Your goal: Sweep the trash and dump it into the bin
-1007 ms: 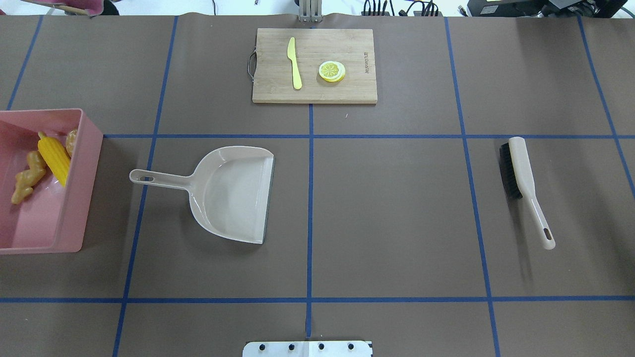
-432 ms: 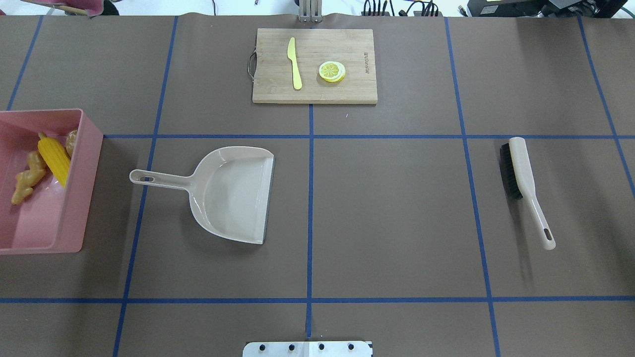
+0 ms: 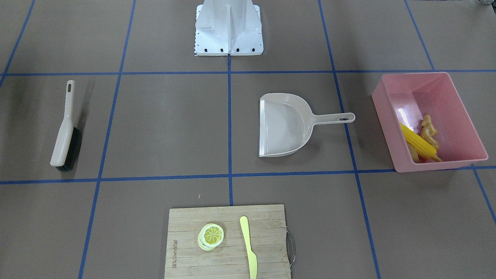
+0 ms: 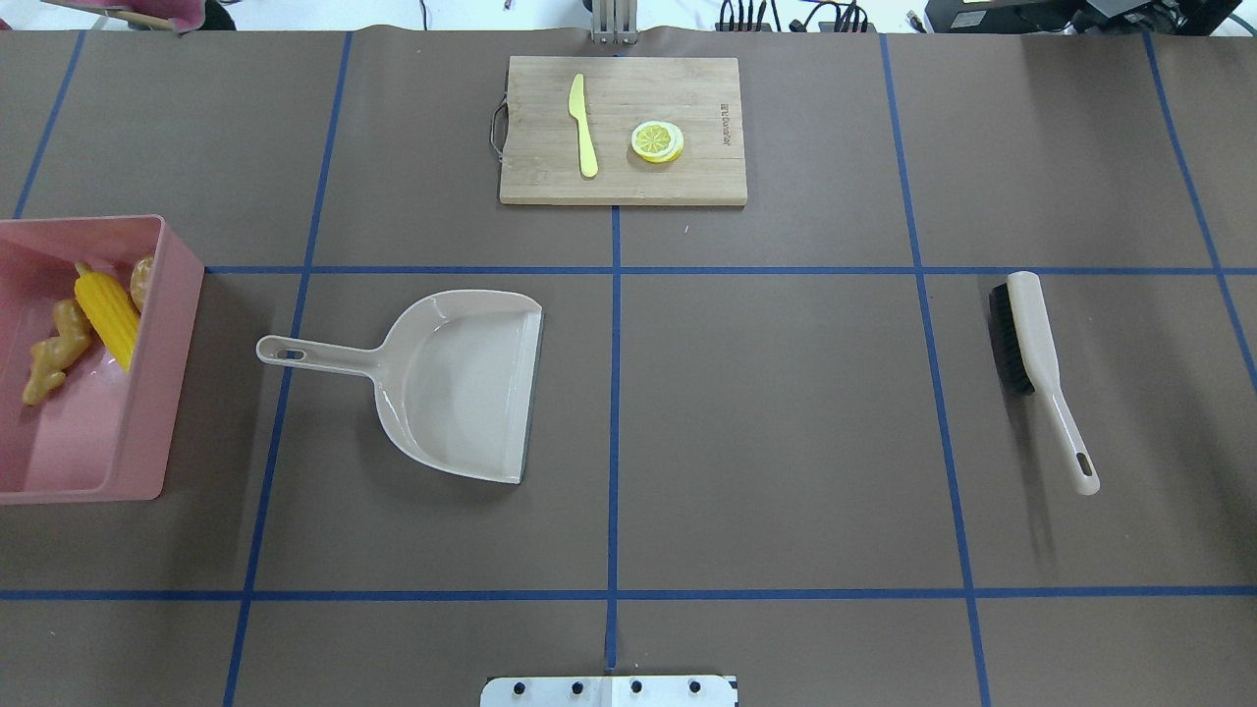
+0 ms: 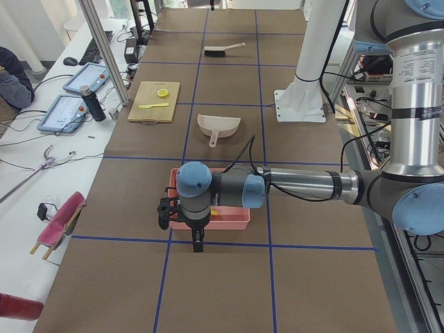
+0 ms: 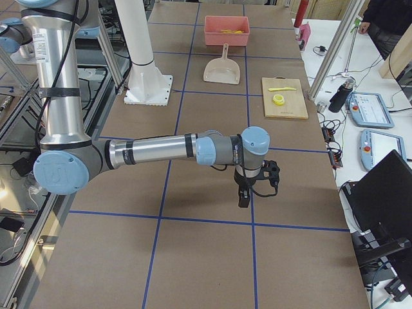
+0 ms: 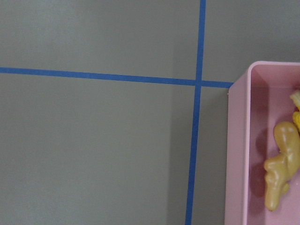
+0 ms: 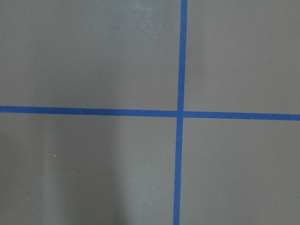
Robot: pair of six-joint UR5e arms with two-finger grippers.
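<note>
Pink plastic bin [image 4: 137, 432] — rectangular tub, glossy sloped walls, plain rim; stands at the table's end on the robot's left. Contents: the trash, three toy foods. Ribbed yellow corn cob [image 4: 108, 316], leaning on a wall; knobbly tan ginger root [image 4: 54, 358]; smooth brown oval lump [image 4: 143, 282], partly hidden by the corn. None shows on the table, so the task reads as done or nearly so.

Beige dustpan [image 4: 462, 388], smooth moulded plastic, handle with hang-hole, lies empty near the bin. Matching brush [image 4: 1031, 344], black bristles, well apart on the right.

Left gripper [image 5: 198, 243] hangs just off the bin's outer end, right gripper [image 6: 243, 196] over table paper; fingers apart or together, cannot tell.

Hazard — a low left-arm retreat could clip the rim and shove or tip the light tub, spilling the lot.
</note>
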